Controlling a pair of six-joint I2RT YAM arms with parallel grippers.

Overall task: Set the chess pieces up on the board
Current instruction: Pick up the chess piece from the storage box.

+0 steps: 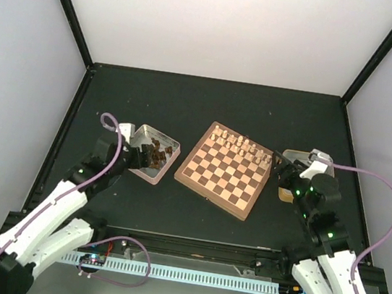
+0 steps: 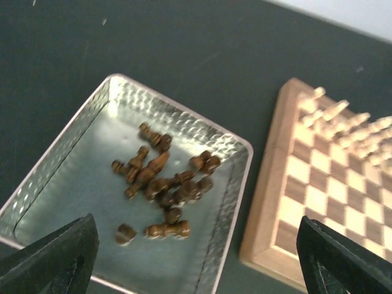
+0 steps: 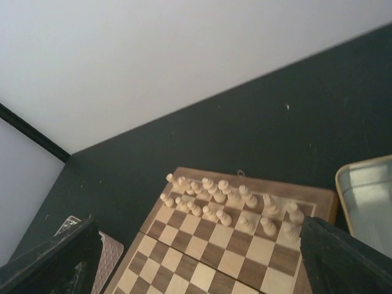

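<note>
On the left side of the desk (image 1: 188,102), a shiny metal tray (image 2: 67,147) holds the dark chess pieces (image 2: 162,184). They lie on their sides in 1 messy heap. Your left hand (image 1: 133,155) hangs over that tray with its 2 fingers (image 2: 55,260) spread wide and nothing between them. Your right hand (image 1: 290,176) is wide open too and holds nothing. It sits by the right edge of the board (image 1: 224,184), close to another tray (image 3: 367,202).

The board is in the middle of the desk, turned a little. White pieces (image 1: 238,146) stand on its 2 far rows. The 2 near rows look bare, so I think the dark ones go there, and none is on yet.

Your job now looks like picking up 1 dark piece. Do not dive into the heap, or you may pinch 2 at once. Go for the small piece (image 2: 125,234) that sits apart from the rest. Bring the hand straight down so 1 finger lands on each side of it. Squeeze slowly. Lift it higher than the tray wall before you go sideways. These pieces are tiny and round, so they may roll or slip. Stand it up in the middle of a square and let go gently so it does not tip.
</note>
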